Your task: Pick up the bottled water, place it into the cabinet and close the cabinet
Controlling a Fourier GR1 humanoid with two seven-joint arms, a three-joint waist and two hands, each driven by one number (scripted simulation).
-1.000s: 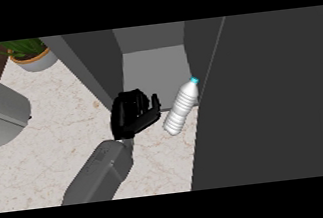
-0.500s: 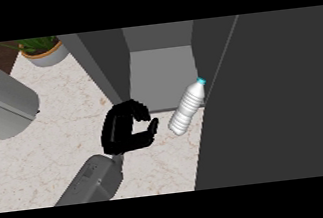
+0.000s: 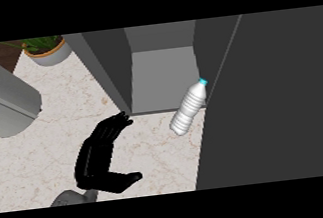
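The clear water bottle (image 3: 186, 109) with a blue cap leans tilted. Its cap rests against the inner edge of the open right cabinet door (image 3: 282, 97), and its base sits on the marble in front of the cabinet's grey floor (image 3: 163, 80). My left hand (image 3: 99, 156) lies left of the bottle and apart from it, open, with straight fingers and the thumb sticking out to the right. Its fingertips (image 3: 121, 120) reach up to the lower corner of the open left door (image 3: 104, 67); I cannot tell whether they touch it. The hand holds nothing.
A large grey object (image 3: 0, 99) fills the left edge. A potted plant (image 3: 48, 49) stands at the back left on the marble counter (image 3: 44, 159). The big dark right door blocks the whole right side.
My left hand has drawn back from the bottle, down and to the left. Its fingers curled and have now straightened. The bottle still leans on the right door.
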